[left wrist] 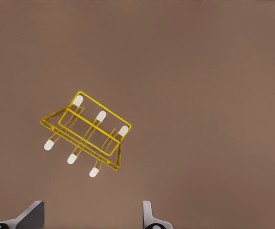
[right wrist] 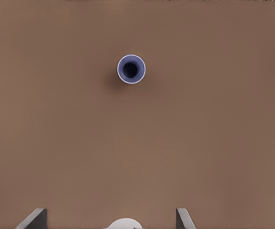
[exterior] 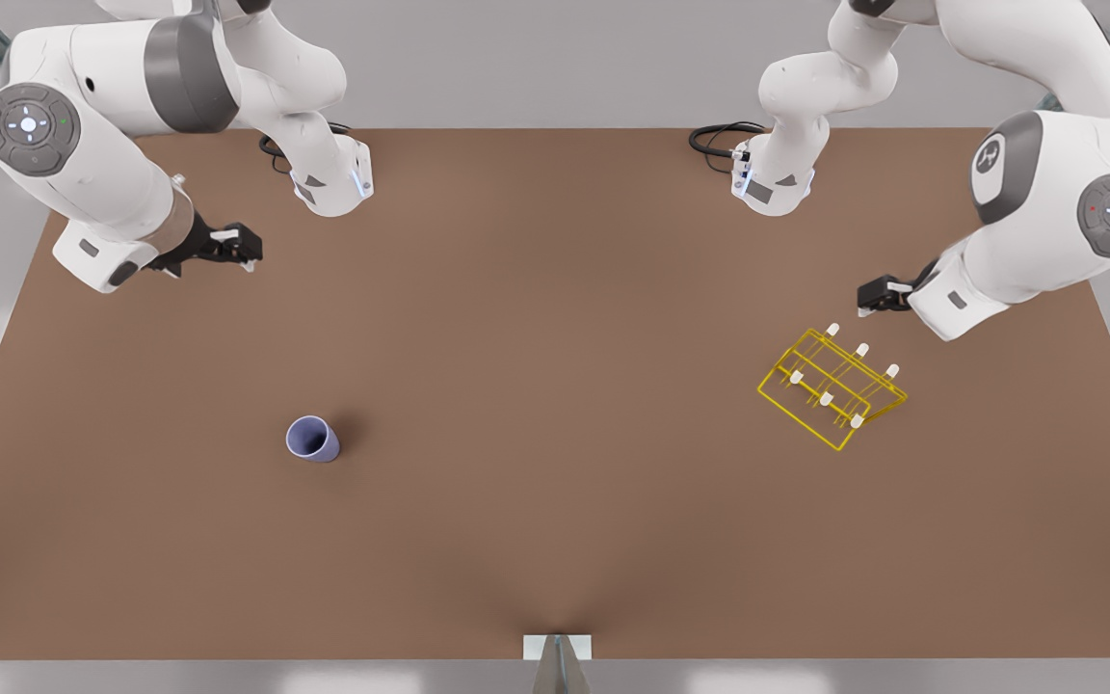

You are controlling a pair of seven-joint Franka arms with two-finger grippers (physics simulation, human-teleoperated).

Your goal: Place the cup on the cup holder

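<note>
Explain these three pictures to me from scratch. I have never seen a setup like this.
These are computer renders of two white jointed robot arms working over a brown table.

The wide picture is taken from above and in front. The other two come from cameras on the arms' wrists, looking down past the fingertips.

The small lavender-blue tapered cup stands upright, mouth up, on the front view's left. The right wrist camera looks straight into it, so the right gripper is the one on the front view's left.

The yellow thin-wire rack with six white-tipped pegs sits on the front view's right. The left wrist camera sees it, so the left gripper hangs beside it.

Both grippers are open and hold nothing.
</note>
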